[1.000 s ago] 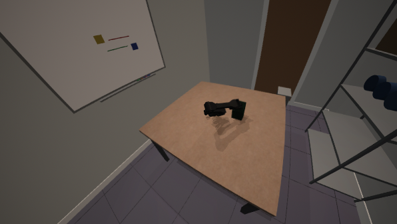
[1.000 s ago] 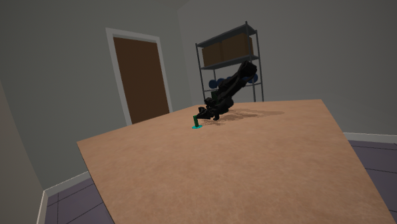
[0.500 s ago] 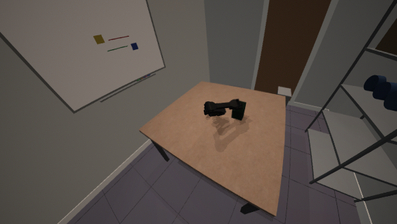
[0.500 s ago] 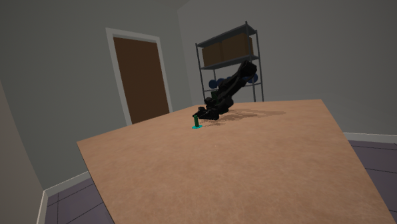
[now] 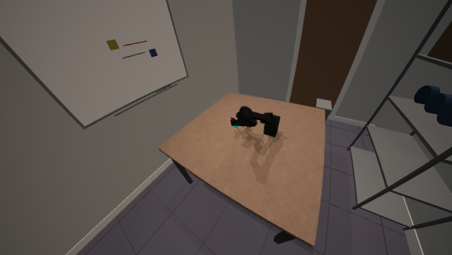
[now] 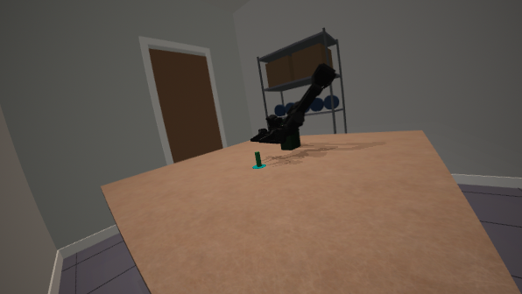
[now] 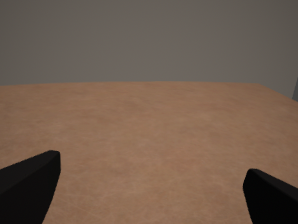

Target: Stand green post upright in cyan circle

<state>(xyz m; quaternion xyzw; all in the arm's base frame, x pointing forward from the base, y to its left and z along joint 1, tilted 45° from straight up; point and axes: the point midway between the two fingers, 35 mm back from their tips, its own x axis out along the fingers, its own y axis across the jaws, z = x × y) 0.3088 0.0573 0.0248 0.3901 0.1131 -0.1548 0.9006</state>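
The green post [image 6: 257,158] stands upright on the cyan circle [image 6: 258,167] on the brown table [image 6: 306,219] [image 5: 265,182]. My gripper [image 7: 156,172] [image 6: 257,138] is open wide and empty, raised a little above the post and apart from it. In the top view the gripper [image 5: 233,122] hides the post, and only a bit of the cyan circle [image 5: 236,126] shows beneath it.
The arm's dark base [image 5: 271,126] [image 6: 290,142] stands on the table close behind the circle. A whiteboard [image 5: 95,49] hangs on the wall to the left. A metal shelf rack [image 6: 302,66] [image 5: 398,133] and a brown door [image 6: 188,101] stand beyond the table.
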